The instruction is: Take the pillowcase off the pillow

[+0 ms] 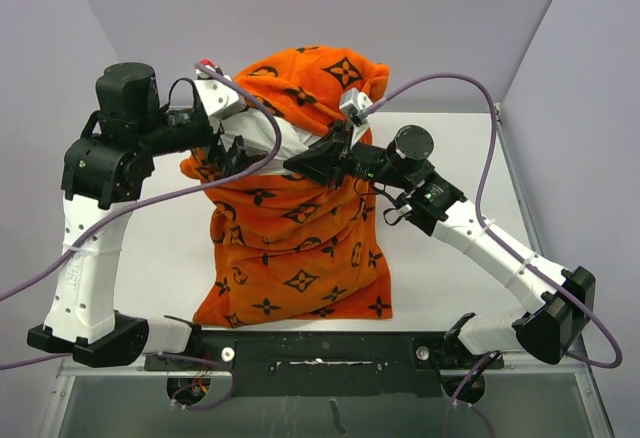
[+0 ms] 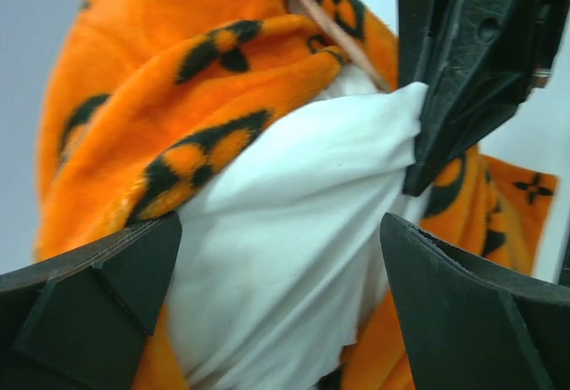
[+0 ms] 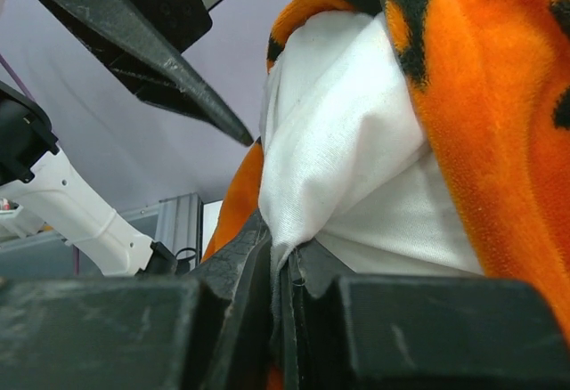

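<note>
Overhead and wrist views. The pillowcase [image 1: 300, 228] is a plush, deep-pile orange cover printed with black flower, diamond and circle motifs. It is held up crumpled in heavy folds above the middle of the pale surface [image 1: 440, 258]. Its long axis runs from the near edge, where the hem hangs broad, toward the far wall, where the fabric bunches into a rounded hump.

The pillow [image 1: 288, 140] is smooth, plain white cloth, soft and plump. Only a bulge of it shows, pushing out of a gap in the cover on the upper left side of the bundle; the rest is inside the cover.

The right end effector [image 3: 280, 274] is clamped tight on a thin fold of this white cloth, which is drawn taut into a peak between its black fingers. The left end effector [image 2: 280, 310] stands wide. Its two dark, wedge-shaped fingers [image 2: 89, 310] flank the white bulge on either side without gripping it; whether they brush the cloth cannot be told.

Both arms meet over the bundle from opposite sides, their tips just beside each other
</note>
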Motion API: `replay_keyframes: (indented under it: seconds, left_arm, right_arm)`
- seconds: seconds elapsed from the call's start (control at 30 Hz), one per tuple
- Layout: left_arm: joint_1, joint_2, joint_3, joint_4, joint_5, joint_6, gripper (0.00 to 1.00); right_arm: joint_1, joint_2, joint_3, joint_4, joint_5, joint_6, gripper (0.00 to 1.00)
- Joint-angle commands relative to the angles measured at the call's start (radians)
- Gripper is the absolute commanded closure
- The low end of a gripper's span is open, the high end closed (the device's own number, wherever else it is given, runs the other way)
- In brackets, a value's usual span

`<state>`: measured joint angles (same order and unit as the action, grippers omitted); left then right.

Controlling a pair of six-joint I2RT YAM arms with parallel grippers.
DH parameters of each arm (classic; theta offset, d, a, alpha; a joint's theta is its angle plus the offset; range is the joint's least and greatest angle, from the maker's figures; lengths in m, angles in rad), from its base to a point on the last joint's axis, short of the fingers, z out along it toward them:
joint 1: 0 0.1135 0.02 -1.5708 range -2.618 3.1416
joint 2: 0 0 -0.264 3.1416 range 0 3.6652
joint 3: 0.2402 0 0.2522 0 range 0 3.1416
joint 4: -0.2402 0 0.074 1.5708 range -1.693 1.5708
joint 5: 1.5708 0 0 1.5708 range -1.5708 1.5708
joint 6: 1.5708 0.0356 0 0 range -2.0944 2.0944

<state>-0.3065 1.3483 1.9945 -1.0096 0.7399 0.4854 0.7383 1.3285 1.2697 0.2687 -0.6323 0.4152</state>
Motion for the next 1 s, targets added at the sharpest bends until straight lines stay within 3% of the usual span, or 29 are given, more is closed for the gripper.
replay_keyframes:
  seconds: [0.0, 0.1, 0.23, 0.43, 0.53, 0.6, 0.63, 0.67, 0.7, 0.87, 0.97]
  left_arm:
    - [0.002, -0.084, -0.027, 0.139, -0.145, 0.151, 0.03]
    - [0.002, -0.098, -0.076, 0.137, -0.188, 0.212, 0.02]
    - [0.003, -0.043, -0.048, 0.015, -0.188, 0.219, 0.02]
    - [-0.008, -0.017, -0.077, 0.067, -0.180, 0.230, 0.03]
    - [-0.061, 0.033, -0.036, -0.047, -0.153, 0.255, 0.32]
    - [-0.105, 0.046, -0.036, -0.080, -0.151, 0.252, 0.73]
    - [-0.132, 0.038, -0.063, -0.070, -0.161, 0.247, 0.88]
    - [-0.143, 0.021, -0.084, -0.050, -0.173, 0.247, 0.98]
    - [-0.163, -0.001, -0.125, -0.025, -0.184, 0.253, 1.00]
    - [-0.210, -0.085, -0.210, 0.031, -0.212, 0.280, 1.00]
    - [-0.238, -0.105, -0.221, 0.024, -0.222, 0.317, 1.00]
  right_arm:
    - [0.017, -0.056, 0.036, 0.009, -0.078, -0.003, 1.00]
    - [0.025, -0.053, 0.036, 0.015, -0.083, 0.000, 1.00]
    - [0.047, -0.041, 0.058, 0.013, -0.092, -0.001, 1.00]
    - [0.088, -0.026, 0.107, -0.050, -0.132, -0.030, 1.00]
    - [0.089, -0.019, 0.132, -0.071, -0.135, -0.026, 1.00]
    - [0.087, -0.015, 0.155, -0.111, -0.128, -0.032, 1.00]
    - [0.085, -0.013, 0.176, -0.142, -0.118, -0.042, 1.00]
    - [0.080, -0.014, 0.191, -0.174, -0.102, -0.052, 1.00]
    - [0.062, -0.021, 0.202, -0.201, -0.084, -0.056, 0.96]
    - [-0.096, -0.056, 0.299, -0.346, -0.020, -0.051, 0.54]
    - [-0.150, -0.035, 0.418, -0.492, 0.049, -0.112, 0.40]
